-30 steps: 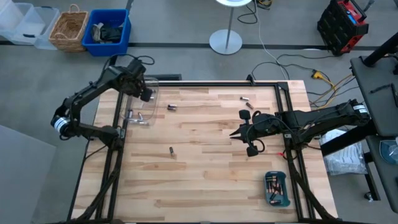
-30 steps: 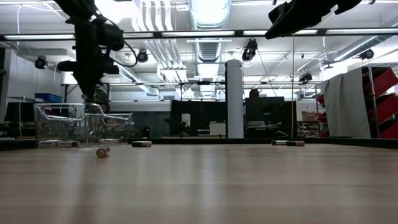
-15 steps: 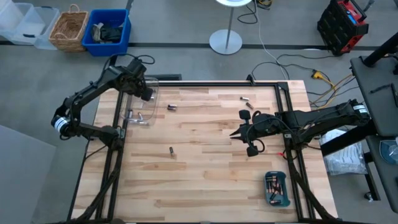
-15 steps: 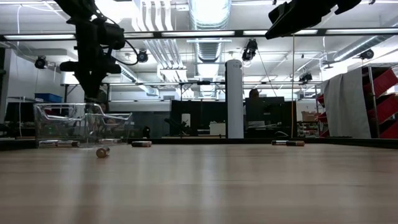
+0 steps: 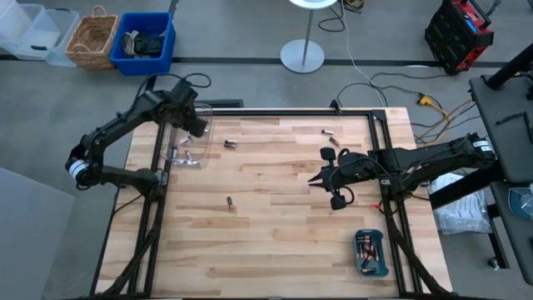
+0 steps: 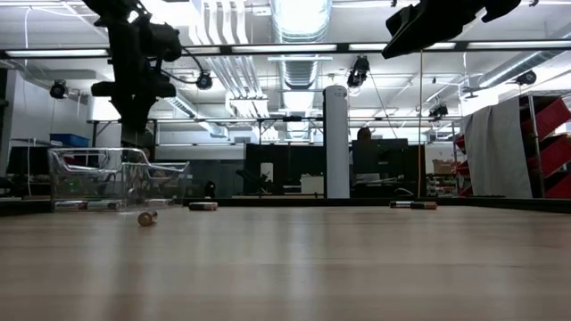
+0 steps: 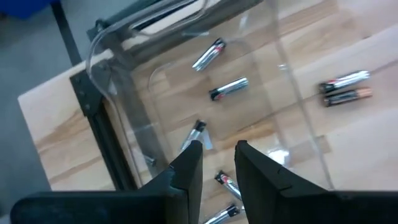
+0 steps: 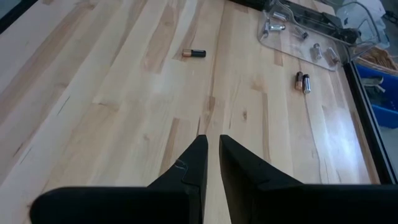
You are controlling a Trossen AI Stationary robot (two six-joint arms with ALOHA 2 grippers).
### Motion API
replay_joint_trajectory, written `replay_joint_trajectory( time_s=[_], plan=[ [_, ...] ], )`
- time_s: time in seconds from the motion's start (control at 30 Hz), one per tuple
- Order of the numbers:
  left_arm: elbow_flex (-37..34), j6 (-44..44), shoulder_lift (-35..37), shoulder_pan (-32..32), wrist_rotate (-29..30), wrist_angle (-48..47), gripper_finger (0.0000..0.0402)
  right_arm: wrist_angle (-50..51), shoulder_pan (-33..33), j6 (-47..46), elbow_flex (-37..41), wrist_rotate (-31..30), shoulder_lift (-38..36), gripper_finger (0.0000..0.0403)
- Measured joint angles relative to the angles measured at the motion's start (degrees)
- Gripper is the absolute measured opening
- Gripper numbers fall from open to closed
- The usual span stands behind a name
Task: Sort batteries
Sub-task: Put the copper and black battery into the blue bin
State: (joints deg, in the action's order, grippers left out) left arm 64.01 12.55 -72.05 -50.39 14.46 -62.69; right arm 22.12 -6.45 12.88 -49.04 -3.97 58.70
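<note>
At the near right corner of the table (image 5: pixel 275 242), the teal tray (image 5: pixel 371 253) is sitting with several batteries lying inside it. Moving farther in, a lone battery (image 5: pixel 230 202) is lying on the bare wood left of centre. Over on the right, the right pincer (image 5: pixel 315 177) is hanging above the table's middle, its fingers (image 8: pixel 189 163) drawn close together with only a thin slit between them and nothing in their grip. Beyond it, two more cells (image 5: pixel 331 136) are resting near the far right edge, and a pair of batteries (image 5: pixel 231 144) is lying side by side just beside the clear box (image 5: pixel 190 143). Up at the far left corner, the left pincer (image 5: pixel 195 127) is hovering over that box, fingers (image 7: pixel 187 168) a narrow gap apart and holding nothing. Inside the box, a handful of batteries (image 7: pixel 227 88) are lying scattered on its floor.
</note>
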Motion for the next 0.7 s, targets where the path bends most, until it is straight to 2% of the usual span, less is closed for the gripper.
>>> replay_joint_trajectory(
  time_s=[0.2, 0.5, 0.7],
  plan=[
    [0.0, 2.5, 3.9, 8.5, 2.2, 0.5, 0.0075, -0.1, 0.0, -1.3, 0.0, 0.0, 0.0, 0.0034],
    [0.0, 9.6, 7.8, 27.8, 8.5, 3.1, 0.0075, -0.1, 0.0, -10.3, 0.0, -1.1, 0.0, 0.0034],
    [-0.2, 12.5, 7.0, 40.7, 15.7, 3.4, 0.0075, 0.3, 0.0, -21.5, 0.0, -10.9, 0.0, 0.0034]
  ],
)
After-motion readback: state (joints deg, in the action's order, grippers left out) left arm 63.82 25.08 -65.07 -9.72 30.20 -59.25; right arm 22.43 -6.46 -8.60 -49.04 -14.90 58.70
